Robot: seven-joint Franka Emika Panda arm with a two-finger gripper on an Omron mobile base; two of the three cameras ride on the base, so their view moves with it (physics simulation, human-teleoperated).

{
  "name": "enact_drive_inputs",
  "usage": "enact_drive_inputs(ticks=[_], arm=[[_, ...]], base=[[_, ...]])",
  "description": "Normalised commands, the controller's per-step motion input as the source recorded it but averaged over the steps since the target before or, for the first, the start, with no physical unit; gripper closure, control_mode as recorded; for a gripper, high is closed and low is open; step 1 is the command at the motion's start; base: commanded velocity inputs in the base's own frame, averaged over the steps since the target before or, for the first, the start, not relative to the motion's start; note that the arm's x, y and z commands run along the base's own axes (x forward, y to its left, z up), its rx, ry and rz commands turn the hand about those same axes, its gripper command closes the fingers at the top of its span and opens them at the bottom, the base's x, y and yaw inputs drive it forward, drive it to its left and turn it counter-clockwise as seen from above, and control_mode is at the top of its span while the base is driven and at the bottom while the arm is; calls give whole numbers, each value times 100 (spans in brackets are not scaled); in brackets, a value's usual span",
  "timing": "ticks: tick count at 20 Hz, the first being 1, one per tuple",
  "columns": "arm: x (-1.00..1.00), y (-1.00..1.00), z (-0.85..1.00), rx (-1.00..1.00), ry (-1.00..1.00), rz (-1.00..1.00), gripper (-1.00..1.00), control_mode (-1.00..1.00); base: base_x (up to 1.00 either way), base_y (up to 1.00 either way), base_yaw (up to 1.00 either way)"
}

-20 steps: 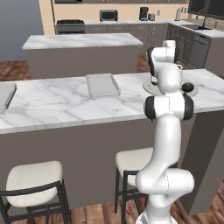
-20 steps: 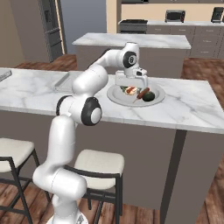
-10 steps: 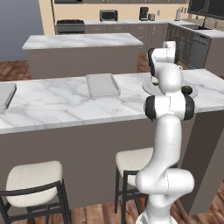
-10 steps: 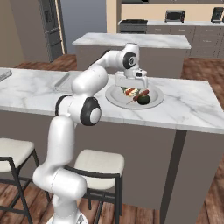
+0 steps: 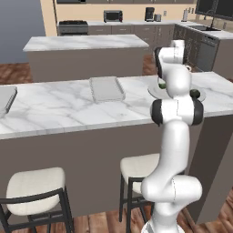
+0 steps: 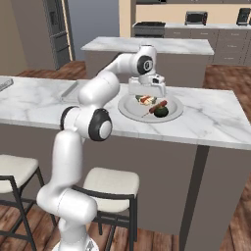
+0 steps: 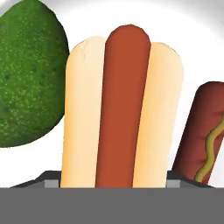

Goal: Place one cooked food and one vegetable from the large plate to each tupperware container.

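The end effector (image 6: 145,96) is down on the large plate (image 6: 128,109), straddling a hot dog in a bun (image 7: 120,113). The hand view shows the bun running straight up between the two finger tips, one at each lower flank, so the jaws appear closed against its sides, though whether they already pinch it firmly I cannot tell.

Largest first: the marble bench (image 5: 54,104) carries everything. On it, the large plate (image 5: 155,91) sits near the arm, towards the bench's right end in the left base view. One tupperware container (image 5: 106,88) lies further left, well apart from the plate; the second (image 5: 4,99) is at the bench's far left edge. On the plate, beside the bun, lie a dark green avocado (image 7: 28,81) and a sausage with mustard (image 7: 203,135).

The step in hand looks like the grasp of the first cooked food. The next move calls for a secure hold, a straight lift clear of the rim, then a carry leftward to the nearer container.
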Motion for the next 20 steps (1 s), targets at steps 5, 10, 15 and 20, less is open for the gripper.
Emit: enact_drive_inputs(ticks=[5,10,15,20], arm=[[-67,51,74,0,-11,0,100,-100],[-42,99,38,0,-25,17,100,-100],[-18,100,21,0,-24,24,100,-100],[26,89,0,0,-11,38,100,-100]], base=[[0,0,0],[0,0,0],[0,0,0],[0,0,0]])
